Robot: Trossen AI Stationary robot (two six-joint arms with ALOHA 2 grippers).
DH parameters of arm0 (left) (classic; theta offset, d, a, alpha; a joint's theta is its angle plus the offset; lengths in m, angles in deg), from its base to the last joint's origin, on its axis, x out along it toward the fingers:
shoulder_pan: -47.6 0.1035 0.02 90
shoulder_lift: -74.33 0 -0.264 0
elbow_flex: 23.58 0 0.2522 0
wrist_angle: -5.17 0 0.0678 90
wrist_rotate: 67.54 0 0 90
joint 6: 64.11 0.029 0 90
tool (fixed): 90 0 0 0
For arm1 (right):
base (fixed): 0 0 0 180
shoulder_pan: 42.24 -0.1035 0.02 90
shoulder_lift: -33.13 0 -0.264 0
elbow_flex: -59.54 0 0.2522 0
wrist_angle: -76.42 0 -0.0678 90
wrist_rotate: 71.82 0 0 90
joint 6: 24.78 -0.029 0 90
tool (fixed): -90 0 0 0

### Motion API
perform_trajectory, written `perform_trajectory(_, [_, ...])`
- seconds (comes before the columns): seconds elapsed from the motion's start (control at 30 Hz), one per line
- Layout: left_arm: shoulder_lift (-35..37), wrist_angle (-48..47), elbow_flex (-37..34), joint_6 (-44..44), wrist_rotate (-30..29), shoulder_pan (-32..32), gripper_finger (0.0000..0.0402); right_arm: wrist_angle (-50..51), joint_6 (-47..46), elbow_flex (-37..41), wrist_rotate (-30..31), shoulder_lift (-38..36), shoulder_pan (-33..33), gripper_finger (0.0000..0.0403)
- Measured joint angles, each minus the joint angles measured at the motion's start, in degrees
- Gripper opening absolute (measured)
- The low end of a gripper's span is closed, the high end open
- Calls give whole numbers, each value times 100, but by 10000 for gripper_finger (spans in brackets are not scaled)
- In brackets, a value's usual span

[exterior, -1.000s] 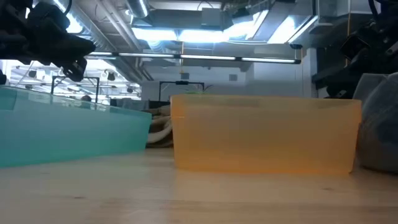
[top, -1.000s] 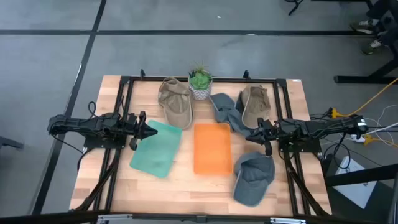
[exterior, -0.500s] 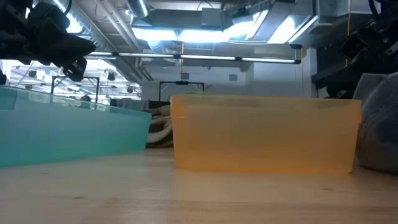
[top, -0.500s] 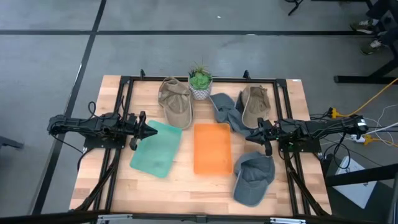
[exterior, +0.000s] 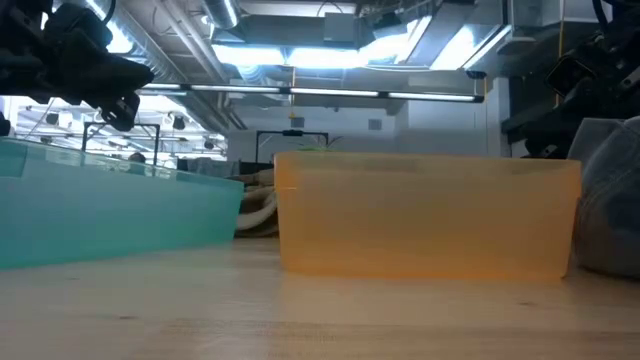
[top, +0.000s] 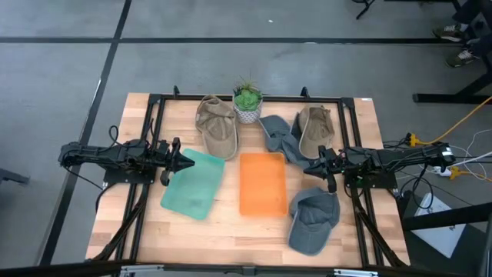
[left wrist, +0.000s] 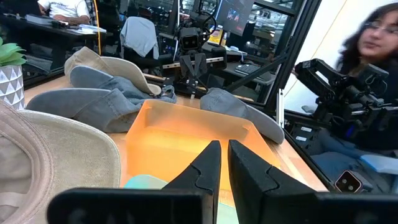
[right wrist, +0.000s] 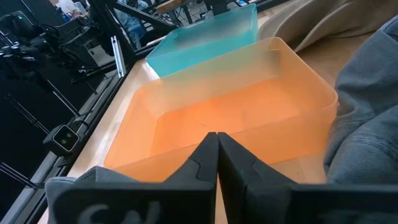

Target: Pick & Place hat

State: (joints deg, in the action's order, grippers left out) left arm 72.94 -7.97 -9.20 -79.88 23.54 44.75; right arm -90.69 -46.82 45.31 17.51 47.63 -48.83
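**Nothing picked yet: both arms parked, all hats on the table**

From my station I read this as the very start of the job. My left gripper (top: 183, 162) hangs closed and empty, its fingertips over the near edge of the teal bin (top: 192, 183), which spreads out just ahead of it and below. My right gripper (top: 309, 167) is also pinched closed with nothing in it; the orange bin (top: 262, 183) lies directly in front of its tips, a short reach away.

I count four hats, none in either bin. A tan hat (top: 216, 125) sits ahead of the left gripper and off toward the far edge of the table, beside the small potted plant (top: 247, 100). A grey hat (top: 281, 137) lies just beside the right gripper, on its far-edge side, close to the tips, and a second tan hat (top: 314, 127) rests next to that one. Another grey hat (top: 314, 219) lies on the opposite side of the right gripper, toward the near edge of the table, just past the orange bin's corner.

Both bins look empty in the wrist views, so I judge no hat has been placed. Everything is left: open a gripper, take a hat, carry it to a bin. The task sentence does not tell me which hat belongs in which bin.

A person sits beyond the table, in the left wrist view.
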Motion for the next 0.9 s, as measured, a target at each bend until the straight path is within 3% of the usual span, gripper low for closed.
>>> perform_trajectory(0.6, [0, -2, -2, 0, 0, 1, 29, 10, -2, -96, 0, 2, -16, 8])
perform_trajectory(0.77, [0, -2, 0, 0, 0, 2, 26, 968, 0, -1111, 0, 255, -215, 8])
perform_trajectory(0.9, [0, -1, -1, 0, 0, 0, 25, 2219, 0, -2313, 0, 980, -404, 8])
